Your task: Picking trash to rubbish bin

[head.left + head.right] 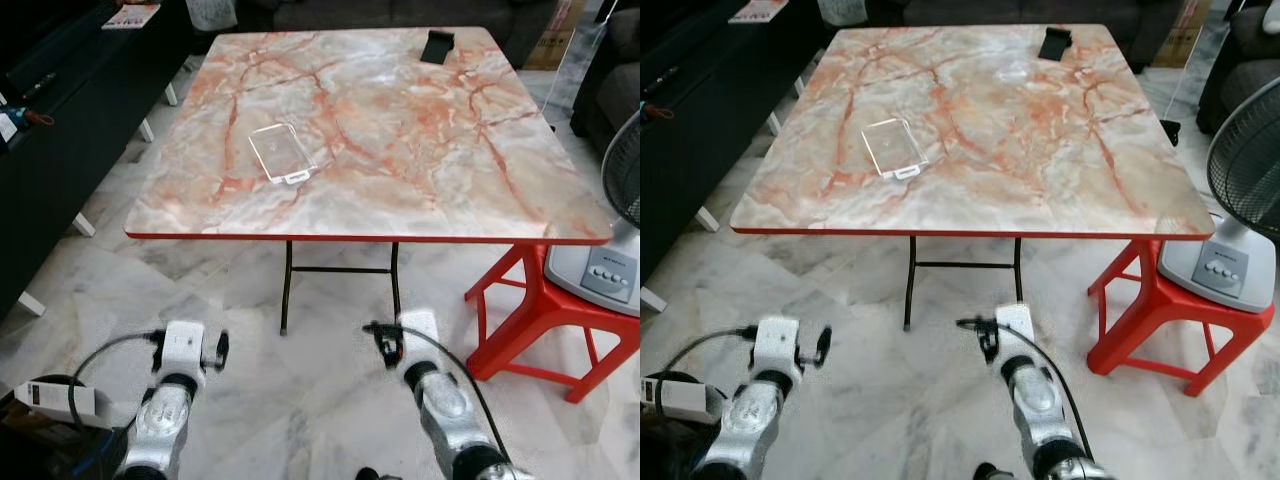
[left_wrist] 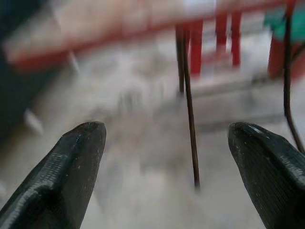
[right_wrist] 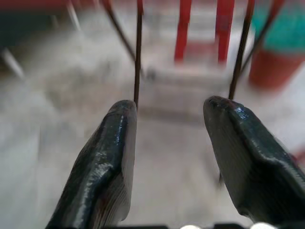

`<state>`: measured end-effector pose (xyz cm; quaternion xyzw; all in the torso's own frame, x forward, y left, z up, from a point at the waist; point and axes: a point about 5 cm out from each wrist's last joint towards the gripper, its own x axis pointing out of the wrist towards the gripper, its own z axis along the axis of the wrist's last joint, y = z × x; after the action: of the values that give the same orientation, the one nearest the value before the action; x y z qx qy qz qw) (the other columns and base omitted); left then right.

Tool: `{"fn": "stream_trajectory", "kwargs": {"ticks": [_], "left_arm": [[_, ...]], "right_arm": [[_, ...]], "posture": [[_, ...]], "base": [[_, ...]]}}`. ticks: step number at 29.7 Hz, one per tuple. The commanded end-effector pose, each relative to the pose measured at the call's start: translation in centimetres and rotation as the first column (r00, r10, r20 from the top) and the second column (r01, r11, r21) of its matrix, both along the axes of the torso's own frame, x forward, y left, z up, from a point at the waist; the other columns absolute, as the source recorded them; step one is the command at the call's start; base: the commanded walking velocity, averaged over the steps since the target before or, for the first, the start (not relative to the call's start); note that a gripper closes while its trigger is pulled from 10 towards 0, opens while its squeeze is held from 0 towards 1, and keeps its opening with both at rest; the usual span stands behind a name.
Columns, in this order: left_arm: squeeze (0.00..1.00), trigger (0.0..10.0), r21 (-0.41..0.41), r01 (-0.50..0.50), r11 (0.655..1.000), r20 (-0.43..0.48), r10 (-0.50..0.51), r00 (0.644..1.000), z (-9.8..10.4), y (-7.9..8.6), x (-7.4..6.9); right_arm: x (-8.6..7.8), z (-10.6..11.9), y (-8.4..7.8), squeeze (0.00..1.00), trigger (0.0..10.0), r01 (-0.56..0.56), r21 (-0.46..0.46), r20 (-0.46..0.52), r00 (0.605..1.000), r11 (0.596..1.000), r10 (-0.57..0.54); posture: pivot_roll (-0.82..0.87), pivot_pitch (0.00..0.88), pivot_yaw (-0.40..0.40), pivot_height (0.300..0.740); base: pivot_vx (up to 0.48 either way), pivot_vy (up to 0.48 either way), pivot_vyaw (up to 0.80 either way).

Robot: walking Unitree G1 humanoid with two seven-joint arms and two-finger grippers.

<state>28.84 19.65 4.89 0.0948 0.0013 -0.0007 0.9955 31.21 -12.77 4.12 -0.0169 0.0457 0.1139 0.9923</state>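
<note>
Low over the marble floor [image 1: 300,400], the left end effector [image 2: 167,157] and right end effector [image 3: 169,143] both hang wide apart and empty (wrist views blurred), while farther off a clear plastic tray [image 1: 282,153] lies on the marble-patterned table [image 1: 420,160], with a black object [image 1: 437,46] at its far edge.

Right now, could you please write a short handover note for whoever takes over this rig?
Left hand: open, empty, held low over the floor, short of the table.
Right hand: open, empty, also low and facing the table legs.
Trash: a clear plastic tray lies on the table's near-left part; a small black item sits at the far right edge, and whether it is trash is unclear.
Done: nothing picked yet.
Left: step closer, grasp the tray, find the bin and drop it in. Mind the red stool with the fan on the right.
</note>
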Motion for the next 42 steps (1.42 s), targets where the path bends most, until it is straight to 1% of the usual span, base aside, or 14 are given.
{"fn": "stream_trajectory", "kwargs": {"ticks": [1,5,8,10,11,14,15,17,20,24,29,33,36,42], "left_arm": [[0.0,10.0,0.036,0.014,0.999,0.041,-0.016,0.999,0.4,-0.3,-0.5],[0.0,10.0,0.056,0.077,0.995,0.194,-0.087,0.977,4.2,-2.3,0.5],[0.0,10.0,0.07,0.1,0.993,0.245,-0.114,0.963,5.6,-3.1,1.1],[0.0,10.0,0.07,0.113,0.991,0.318,-0.129,0.939,7.8,-4.1,2.0],[0.0,10.0,0.055,0.109,0.993,0.343,-0.121,0.932,8.8,-4.3,2.4],[0.0,10.0,0.004,0.095,0.995,0.365,-0.09,0.927,9.9,-4.4,3.1],[0.0,10.0,-0.007,0.099,0.995,0.354,-0.09,0.931,10.1,-4.5,3.8],[0.0,10.0,0.016,0.11,0.994,0.346,-0.109,0.932,10.3,-4.7,4.5],[0.0,10.0,0.0,0.109,0.994,0.325,-0.103,0.94,10.8,-4.8,5.3],[0.0,10.0,0.001,0.119,0.993,0.326,-0.113,0.939,11.0,-5.0,5.5],[0.0,10.0,-0.013,0.144,0.989,0.324,-0.132,0.937,11.0,-5.9,5.5],[0.0,10.0,-0.02,0.154,0.988,0.309,-0.141,0.941,10.8,-6.2,5.7],[0.0,10.0,-0.024,0.159,0.987,0.31,-0.144,0.94,10.9,-6.6,5.8],[0.0,10.0,-0.025,0.174,0.984,0.312,-0.158,0.937,11.2,-6.9,6.0]], "right_arm": [[0.3,1.1,0.1,0.0,10.0,0.007,0.03,0.07,0.998,1.0,-0.009],[1.4,4.5,0.6,0.0,10.0,0.025,0.064,0.235,0.971,0.998,-0.04],[1.9,5.6,1.0,0.0,10.0,0.021,0.067,0.277,0.96,0.998,-0.039],[2.6,7.3,1.7,0.0,10.0,0.003,0.072,0.325,0.945,0.997,-0.026],[2.8,8.2,1.9,0.0,10.0,-0.003,0.074,0.36,0.933,0.997,-0.024],[3.4,9.4,2.3,0.0,10.0,-0.006,0.084,0.378,0.926,0.996,-0.026],[3.9,9.8,2.8,0.0,10.0,-0.01,0.077,0.362,0.932,0.997,-0.019],[4.2,9.8,3.2,0.0,10.0,-0.014,0.066,0.347,0.938,0.998,-0.01],[4.2,10.2,3.8,0.0,10.0,-0.041,0.062,0.365,0.931,0.997,0.015],[4.2,10.3,3.9,0.0,10.0,-0.032,0.052,0.363,0.932,0.998,0.011],[4.3,10.2,4.0,0.0,10.0,-0.013,0.12,0.341,0.94,0.993,-0.029],[4.3,10.2,4.2,0.0,10.0,-0.026,0.109,0.338,0.941,0.994,-0.013],[4.4,10.7,4.5,0.0,10.0,-0.03,0.063,0.366,0.931,0.998,0.004],[4.6,11.0,4.5,0.0,10.0,-0.018,0.109,0.359,0.933,0.994,-0.023]], "posture": [[0.12,0.115,0.02,0.74],[0.13,0.107,0.012,0.74],[0.13,0.101,0.01,0.74],[0.13,0.093,0.011,0.74],[0.13,0.093,0.011,0.74],[0.13,0.084,0.01,0.74],[0.13,0.081,0.007,0.74],[0.12,0.085,0.007,0.74],[0.13,0.1,0.01,0.74],[0.13,0.104,0.01,0.74],[0.13,0.119,0.017,0.74],[0.12,0.126,0.021,0.74],[0.12,0.133,0.024,0.74],[0.13,0.134,0.031,0.74]], "base": [[0.0,0.0,0.0],[0.0,0.0,0.0],[0.0,0.0,0.0],[0.0,0.0,0.0],[0.0,0.0,0.0],[0.0,0.0,0.0],[0.0,0.0,0.0],[0.127,0.0,0.0],[0.265,0.0,0.0],[0.264,0.0,0.0],[0.271,0.0,0.09],[0.285,0.0,0.0],[0.292,0.0,0.0],[0.295,0.0,0.18]]}}
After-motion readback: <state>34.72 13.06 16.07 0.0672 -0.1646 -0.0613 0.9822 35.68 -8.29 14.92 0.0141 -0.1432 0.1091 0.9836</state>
